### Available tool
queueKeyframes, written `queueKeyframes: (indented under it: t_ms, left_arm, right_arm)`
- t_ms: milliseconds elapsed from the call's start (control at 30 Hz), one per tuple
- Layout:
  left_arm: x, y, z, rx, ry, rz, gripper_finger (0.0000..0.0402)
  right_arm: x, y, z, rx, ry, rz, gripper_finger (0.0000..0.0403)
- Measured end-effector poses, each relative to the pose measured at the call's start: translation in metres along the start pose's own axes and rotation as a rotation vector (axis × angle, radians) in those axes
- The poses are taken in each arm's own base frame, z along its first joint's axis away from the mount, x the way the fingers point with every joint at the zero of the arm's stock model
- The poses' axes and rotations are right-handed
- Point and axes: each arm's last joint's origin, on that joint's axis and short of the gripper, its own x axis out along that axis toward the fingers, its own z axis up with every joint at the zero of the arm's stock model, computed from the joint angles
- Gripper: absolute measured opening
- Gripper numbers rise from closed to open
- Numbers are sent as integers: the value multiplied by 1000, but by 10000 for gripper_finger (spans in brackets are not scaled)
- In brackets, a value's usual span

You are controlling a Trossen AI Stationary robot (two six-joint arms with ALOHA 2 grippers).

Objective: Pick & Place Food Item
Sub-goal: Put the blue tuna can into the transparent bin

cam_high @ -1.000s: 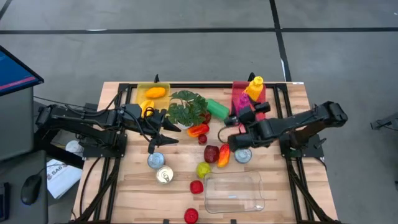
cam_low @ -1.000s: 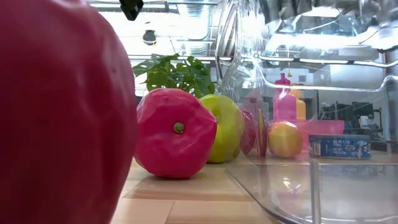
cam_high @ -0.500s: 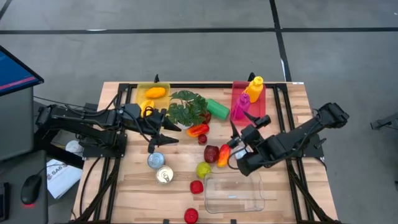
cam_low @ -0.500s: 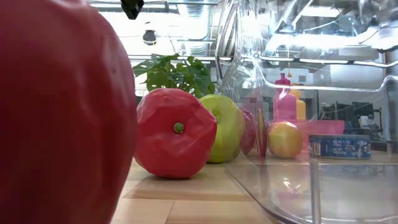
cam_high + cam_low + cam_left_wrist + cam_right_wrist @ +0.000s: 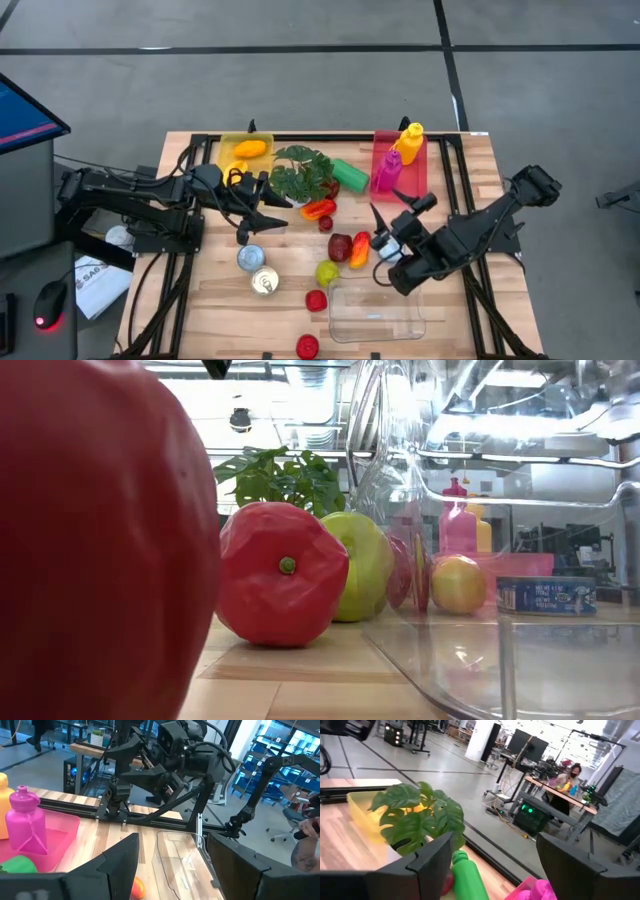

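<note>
Nothing picked yet, clear tray [image 5: 376, 308] empty.
Right gripper [image 5: 380, 226] hovering beside the red apple [image 5: 340, 246] and orange fruit [image 5: 360, 248] on the bench [image 5: 200, 300], jaws spread, empty; left gripper [image 5: 264, 210] waiting near the plant [image 5: 303, 171], jaws apart, holding nothing.

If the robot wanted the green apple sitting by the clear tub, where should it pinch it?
Probably across the widest part of the green apple, coming straight down from above. It is round, so the fingers hold best at the middle. The dark red apple and the clear tub crowd it closely, leaving the top the freest way in. The left gripper, open, is nearest.
</note>
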Motion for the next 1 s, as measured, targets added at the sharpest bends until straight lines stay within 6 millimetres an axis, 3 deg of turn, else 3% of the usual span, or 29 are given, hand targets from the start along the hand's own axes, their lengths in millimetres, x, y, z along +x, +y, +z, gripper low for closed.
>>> queueKeyframes:
  t_ms: [533, 1000]
  left_arm:
    - [0, 0, 0, -60, -2, -1, 227]
    - [0, -1, 2, -49, -25, -7, 227]
  right_arm:
    - [-23, 1, -2, -27, -30, 79, 281]
    - [-26, 1, -2, -33, -34, 87, 281]
